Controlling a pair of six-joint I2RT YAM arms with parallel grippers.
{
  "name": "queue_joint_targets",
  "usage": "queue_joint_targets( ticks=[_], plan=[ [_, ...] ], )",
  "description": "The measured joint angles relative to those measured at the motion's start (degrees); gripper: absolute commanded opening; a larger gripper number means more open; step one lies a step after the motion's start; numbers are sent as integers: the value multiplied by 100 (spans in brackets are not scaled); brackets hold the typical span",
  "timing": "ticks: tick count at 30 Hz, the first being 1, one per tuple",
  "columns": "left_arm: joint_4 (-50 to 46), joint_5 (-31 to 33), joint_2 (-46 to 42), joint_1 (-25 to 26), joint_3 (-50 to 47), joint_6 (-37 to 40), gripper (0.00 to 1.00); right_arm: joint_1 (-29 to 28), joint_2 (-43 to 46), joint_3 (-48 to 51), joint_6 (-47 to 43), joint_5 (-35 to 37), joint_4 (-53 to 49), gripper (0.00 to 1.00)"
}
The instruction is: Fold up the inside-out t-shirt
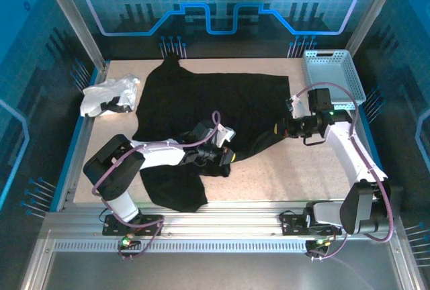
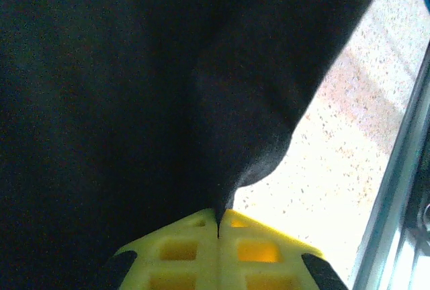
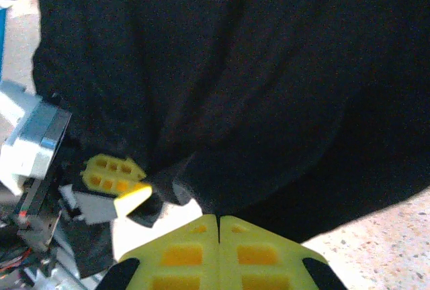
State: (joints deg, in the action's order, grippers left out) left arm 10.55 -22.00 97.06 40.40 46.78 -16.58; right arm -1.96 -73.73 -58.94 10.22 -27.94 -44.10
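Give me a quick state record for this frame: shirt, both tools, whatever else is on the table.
t-shirt: black, spread unevenly over the table, not yet folded
left tool: shut, pinching t-shirt cloth near the shirt's near side
right tool: shut, pinching the t-shirt at its right edge
white plastic bag: crumpled, far left, beside the t-shirt
basket: light blue, far right corner
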Motion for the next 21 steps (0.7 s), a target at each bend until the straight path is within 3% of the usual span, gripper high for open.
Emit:
queue_joint_targets(
  ticks=[6, 13, 18, 21],
  plan=[
    [120, -116, 0, -238, -7, -52, 0, 57, -81, 0, -85, -363, -42, 0],
    [63, -79, 245, 20, 254, 11, 2, 560, -181, 0, 162, -157, 264, 0],
    [2, 92, 627, 420, 953, 24, 42, 1102, -205, -33, 466, 505, 627, 0],
    [-101, 339, 487, 444, 1051, 48, 55, 1174, -227, -76, 575, 887, 791, 0]
  ],
)
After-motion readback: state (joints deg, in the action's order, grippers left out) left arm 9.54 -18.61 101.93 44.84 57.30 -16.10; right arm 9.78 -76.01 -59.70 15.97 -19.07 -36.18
